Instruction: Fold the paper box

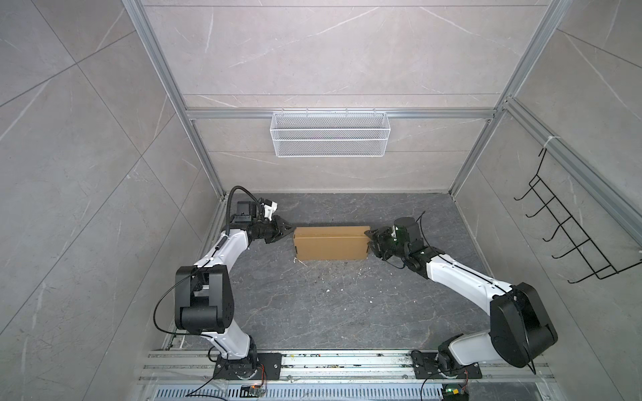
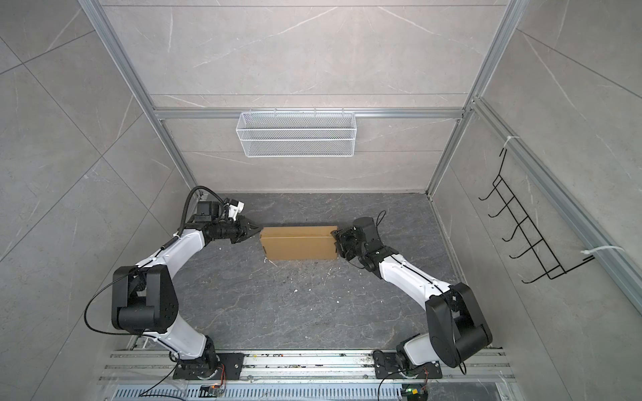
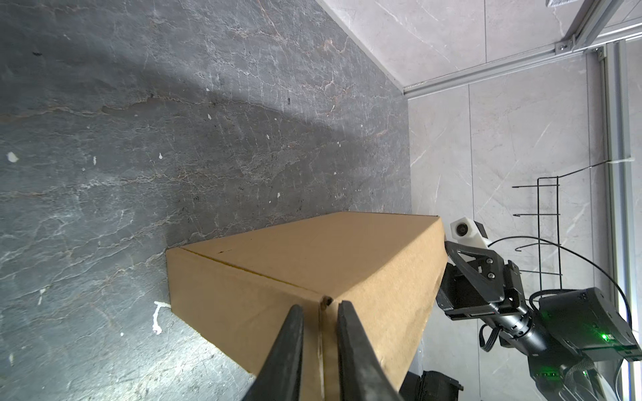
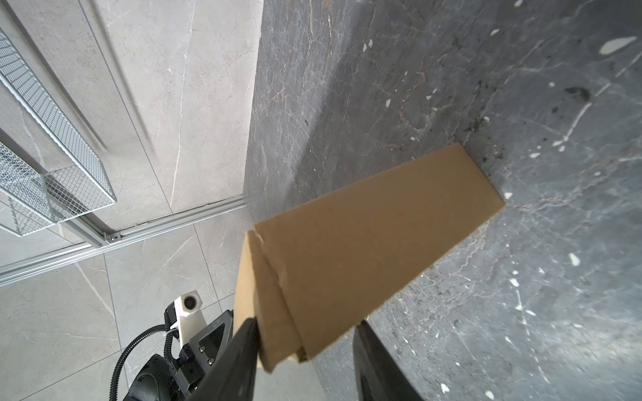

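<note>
Paper box (image 1: 330, 248) sits central on the bench (image 1: 330, 305), right end grasped by the right gripper (image 1: 369, 241), while the left gripper (image 1: 291, 230), nearly clenched at its far left corner, contact unclear, might shove it askew or spring it open.

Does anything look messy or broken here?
Yes, a little. Small white bits are scattered over the dark table around the cardboard box, like crumbs or chips. In the right wrist view, the flaps at the box's end do not sit flush.
</note>
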Controlling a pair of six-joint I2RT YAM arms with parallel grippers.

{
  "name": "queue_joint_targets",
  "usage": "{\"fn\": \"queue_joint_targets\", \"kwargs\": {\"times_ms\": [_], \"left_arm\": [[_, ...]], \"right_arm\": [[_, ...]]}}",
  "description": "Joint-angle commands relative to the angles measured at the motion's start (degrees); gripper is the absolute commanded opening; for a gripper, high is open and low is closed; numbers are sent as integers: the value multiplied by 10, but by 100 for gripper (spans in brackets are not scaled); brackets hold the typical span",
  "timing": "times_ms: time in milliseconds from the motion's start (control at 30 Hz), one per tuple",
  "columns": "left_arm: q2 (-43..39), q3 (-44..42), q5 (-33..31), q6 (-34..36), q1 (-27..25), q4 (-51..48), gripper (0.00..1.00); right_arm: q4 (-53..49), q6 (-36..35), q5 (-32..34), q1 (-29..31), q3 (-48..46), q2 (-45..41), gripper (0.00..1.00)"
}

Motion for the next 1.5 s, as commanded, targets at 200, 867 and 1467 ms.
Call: {"fn": "queue_joint_targets", "kwargs": {"times_ms": [200,867,1467], "left_arm": [[-63,6,8,-20,4,-34,51],[-52,-65,18,-33,2,7,35],[-61,-111,-10,-68,-8,60,29]], "right_arm": [[-75,-16,9,6,-5,25,46],[-74,-16,9,10,1,31,45],[-61,-8,16,28,-8,41,44]]}}
